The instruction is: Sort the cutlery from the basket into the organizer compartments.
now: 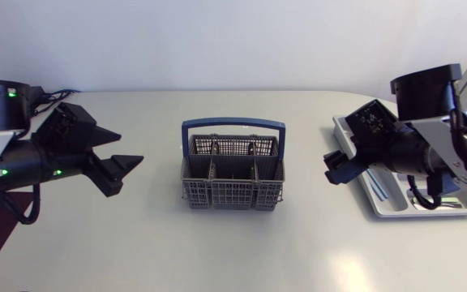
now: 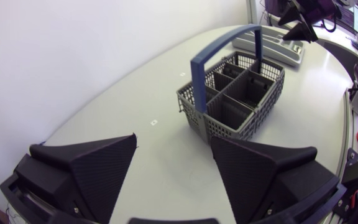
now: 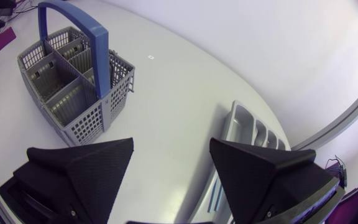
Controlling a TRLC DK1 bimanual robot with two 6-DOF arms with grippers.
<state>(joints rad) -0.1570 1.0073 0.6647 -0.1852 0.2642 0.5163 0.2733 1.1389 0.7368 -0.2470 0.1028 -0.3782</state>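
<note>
**Left gripper**, matte black with two broad wedge-shaped fingers: the fingers stood wide apart and held nothing, and only bare table showed in the gap. It hovered above the left side of the table with its tips directed toward the middle, well apart from the basket

**Right gripper**, of the same build: it was likewise spread wide and gripped nothing. Bare table lay between its fingers and one end of the organizer lay just ahead of them. In the head view it hung beside the organizer's inner edge with its tips facing the basket, and its arm crossed above the tray

**Grey plastic mesh cutlery basket**, rectangular and divided by inner walls into several compartments: it stood upright at the middle of the pale matte table. It was between the two grippers and touched neither. Both wrist views looked into its compartments as far as the grey mesh walls and floors

**Arched blue carrying handle**: it stood raised over the basket, spanning its length

**Silver-grey cutlery organizer tray**, long and shallow with several parallel compartments: it lay flat near the right edge of the table, well apart from the basket. In the head view the right arm covered most of it, so what lay in its compartments could not be told with certainty
</note>
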